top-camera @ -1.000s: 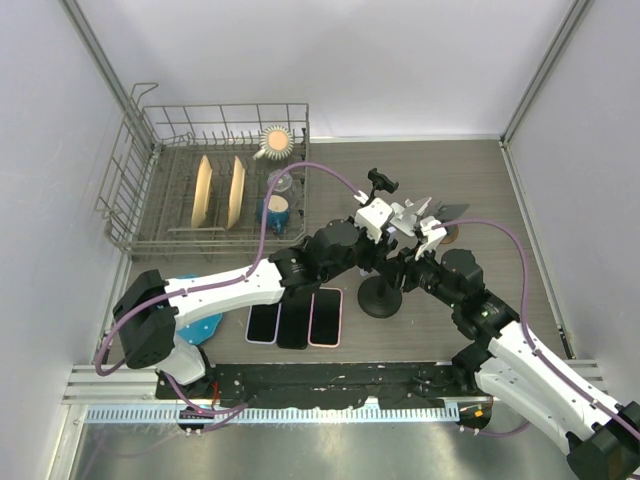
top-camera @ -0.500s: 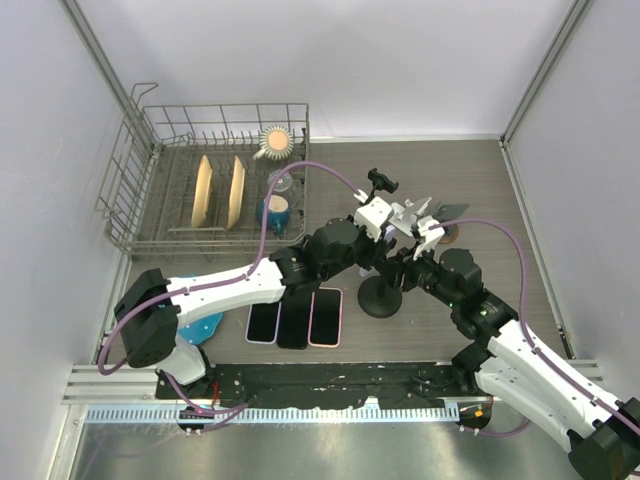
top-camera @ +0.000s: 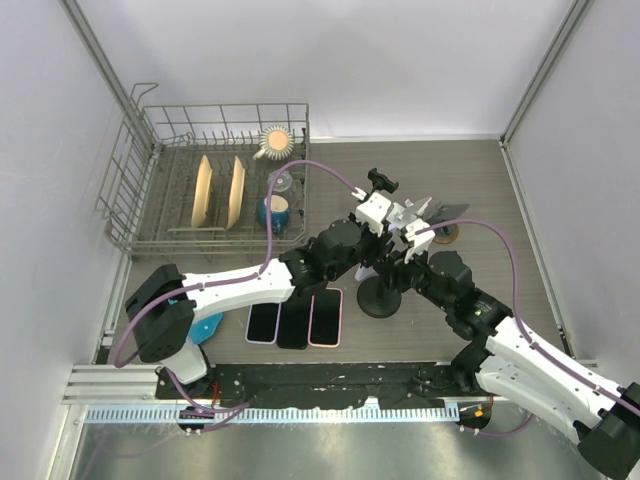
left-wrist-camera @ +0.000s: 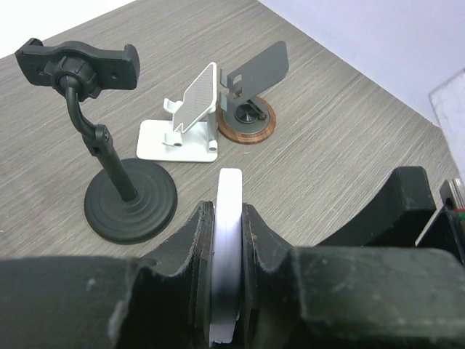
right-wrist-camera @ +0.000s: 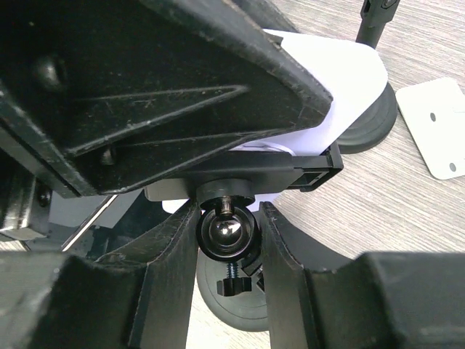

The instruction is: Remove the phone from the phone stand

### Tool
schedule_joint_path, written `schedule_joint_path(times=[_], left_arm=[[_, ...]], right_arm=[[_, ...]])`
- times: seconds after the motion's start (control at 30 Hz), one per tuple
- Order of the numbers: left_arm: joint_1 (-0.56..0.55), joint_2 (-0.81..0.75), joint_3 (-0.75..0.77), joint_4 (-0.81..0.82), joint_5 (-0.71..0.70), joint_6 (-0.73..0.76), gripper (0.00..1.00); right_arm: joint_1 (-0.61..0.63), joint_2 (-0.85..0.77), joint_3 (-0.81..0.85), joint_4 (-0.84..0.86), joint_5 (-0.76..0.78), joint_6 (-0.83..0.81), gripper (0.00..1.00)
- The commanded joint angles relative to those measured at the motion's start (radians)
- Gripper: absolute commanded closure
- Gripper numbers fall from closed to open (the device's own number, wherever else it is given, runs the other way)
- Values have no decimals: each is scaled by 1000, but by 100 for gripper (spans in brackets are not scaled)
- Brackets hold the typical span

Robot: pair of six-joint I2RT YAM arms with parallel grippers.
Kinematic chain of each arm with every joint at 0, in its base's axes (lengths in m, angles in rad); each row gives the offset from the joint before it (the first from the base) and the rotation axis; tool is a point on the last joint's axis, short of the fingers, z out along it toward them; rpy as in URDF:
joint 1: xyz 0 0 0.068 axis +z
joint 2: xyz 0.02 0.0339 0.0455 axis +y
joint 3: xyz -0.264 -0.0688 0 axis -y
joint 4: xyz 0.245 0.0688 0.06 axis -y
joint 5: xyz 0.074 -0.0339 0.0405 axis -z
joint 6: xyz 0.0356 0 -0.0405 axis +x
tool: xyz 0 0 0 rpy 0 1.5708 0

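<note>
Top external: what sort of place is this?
Probably a robot test cell, not a home: plain white walls on metal framing, a table staged with a dish rack, spare phone stands and three flat phones.

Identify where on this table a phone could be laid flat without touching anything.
Bare table lies right of the wood-based stand, up to the right wall, and along the back edge behind the clamp stand. Crowded: the centre, where both arms meet over the black stand base, and the front left, with three phones.
</note>
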Motion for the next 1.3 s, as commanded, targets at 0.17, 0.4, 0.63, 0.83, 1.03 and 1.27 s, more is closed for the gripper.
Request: schedule_joint_path(times=[0.17,0.4,0.63,0.83,1.03,1.27], left_arm=[[9,18,-16,185,-7,-140,100],[39,-28,-47,172,69,-141,100],[39,-120,-139,205,137,-69,45],[39,-160,-171,164,111,1,42],[38,-144,-179,140,98,21,46],[39,-123,-174,109,102,42,51]], right_arm=[[62,2,-17,-48,-138,69,99],[62,-18,-13,-63,-100,85,99],[62,-32,-21,-37,-94,98,99],[62,-26,-20,-37,-88,98,99],[62,-27,-15,-46,-65,98,99],[62,-26,-15,-56,-64,91,99]])
